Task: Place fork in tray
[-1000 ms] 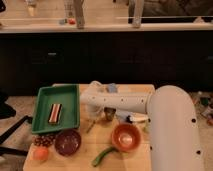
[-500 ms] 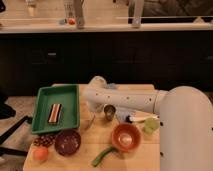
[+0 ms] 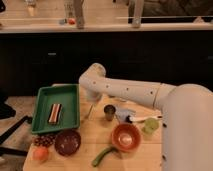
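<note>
The green tray (image 3: 70,95) lies at the table's left and holds a striped packet (image 3: 55,113). My gripper (image 3: 93,101) hangs from the white arm just right of the tray's right rim. It is shut on the fork (image 3: 88,112), a thin silver sliver that slants down and to the left from it, with its low end close to the tabletop beside the tray. The fork is outside the tray.
A metal cup (image 3: 109,111) stands right of the gripper. The orange bowl (image 3: 126,136), a maroon bowl (image 3: 67,141), a green-handled utensil (image 3: 102,155), a white-handled utensil (image 3: 143,119), a green cup (image 3: 150,125), grapes (image 3: 44,140) and an orange fruit (image 3: 41,153) are on the table.
The arm has risen from the table. The gripper now hangs beside the tray's right rim with the fork in it.
</note>
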Motion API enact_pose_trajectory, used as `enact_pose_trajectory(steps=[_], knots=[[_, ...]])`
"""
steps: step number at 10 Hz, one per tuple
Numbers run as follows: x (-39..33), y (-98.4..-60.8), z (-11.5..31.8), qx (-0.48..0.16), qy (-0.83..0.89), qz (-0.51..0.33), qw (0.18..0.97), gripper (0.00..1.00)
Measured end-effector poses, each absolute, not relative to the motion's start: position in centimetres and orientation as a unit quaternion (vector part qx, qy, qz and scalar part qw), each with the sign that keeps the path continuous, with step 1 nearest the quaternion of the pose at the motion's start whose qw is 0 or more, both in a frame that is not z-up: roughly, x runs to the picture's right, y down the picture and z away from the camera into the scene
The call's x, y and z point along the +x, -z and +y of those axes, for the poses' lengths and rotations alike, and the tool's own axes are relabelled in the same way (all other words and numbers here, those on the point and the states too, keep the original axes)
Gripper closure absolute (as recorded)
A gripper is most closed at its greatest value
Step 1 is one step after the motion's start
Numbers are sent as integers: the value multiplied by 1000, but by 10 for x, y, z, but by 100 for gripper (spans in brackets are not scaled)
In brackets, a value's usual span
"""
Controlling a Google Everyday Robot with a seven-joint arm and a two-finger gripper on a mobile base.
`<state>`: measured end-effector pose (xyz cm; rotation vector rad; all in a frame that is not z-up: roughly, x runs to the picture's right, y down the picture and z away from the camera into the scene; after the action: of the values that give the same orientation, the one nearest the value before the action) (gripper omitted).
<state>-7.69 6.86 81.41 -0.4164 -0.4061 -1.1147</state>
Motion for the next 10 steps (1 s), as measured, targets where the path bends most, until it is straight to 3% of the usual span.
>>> enact_pose_trajectory(steps=[4,10], knots=[[-138,-790,49,-151,572,-234,772,100],[-204,-828,93,-143,632,-270,712,100]])
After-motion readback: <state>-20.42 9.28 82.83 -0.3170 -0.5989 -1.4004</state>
